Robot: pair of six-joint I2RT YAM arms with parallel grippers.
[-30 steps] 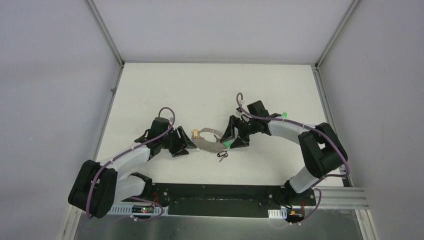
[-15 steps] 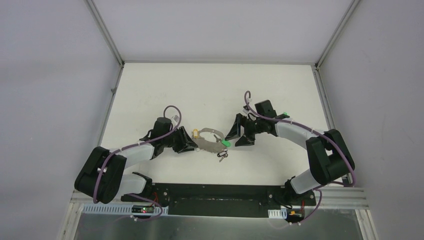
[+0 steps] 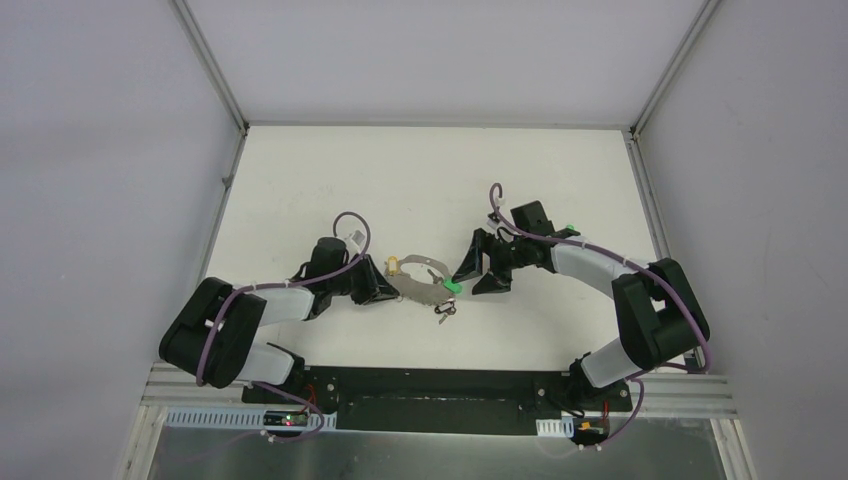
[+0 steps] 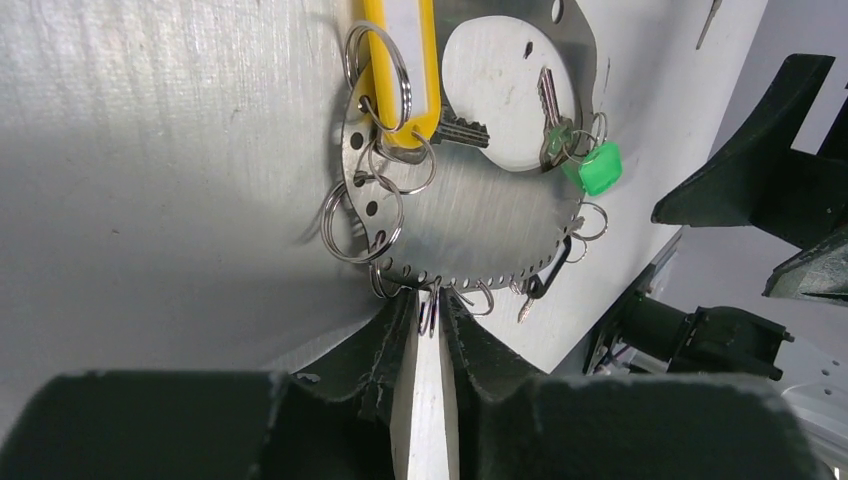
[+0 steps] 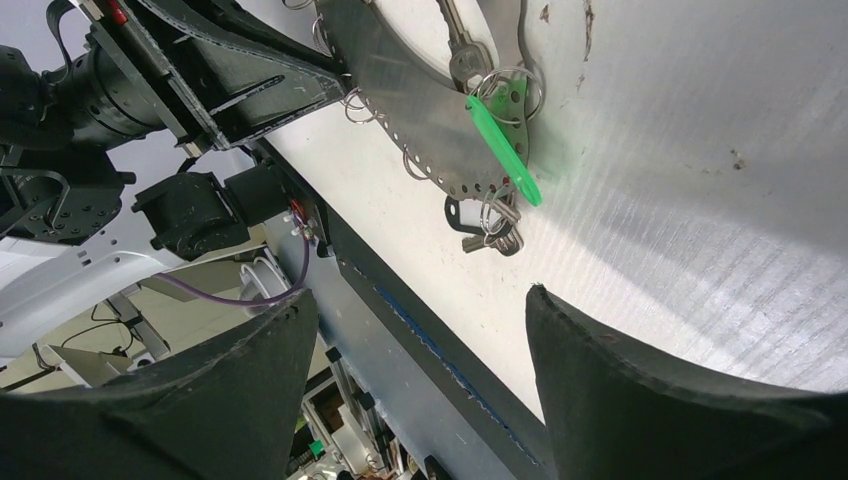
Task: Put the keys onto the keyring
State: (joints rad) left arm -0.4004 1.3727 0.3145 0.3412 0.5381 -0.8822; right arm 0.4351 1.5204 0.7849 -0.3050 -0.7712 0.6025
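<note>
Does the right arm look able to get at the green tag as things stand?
Probably yes. The right gripper is open just beside the green tag, with nothing between them; the left gripper pinches the keyring on the opposite edge.

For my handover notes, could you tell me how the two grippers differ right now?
The left gripper is shut on the keyring; the right gripper is open, holding nothing. The left gripper touches the keyring; the right gripper hangs apart from it. Both point toward the keyring.
</note>
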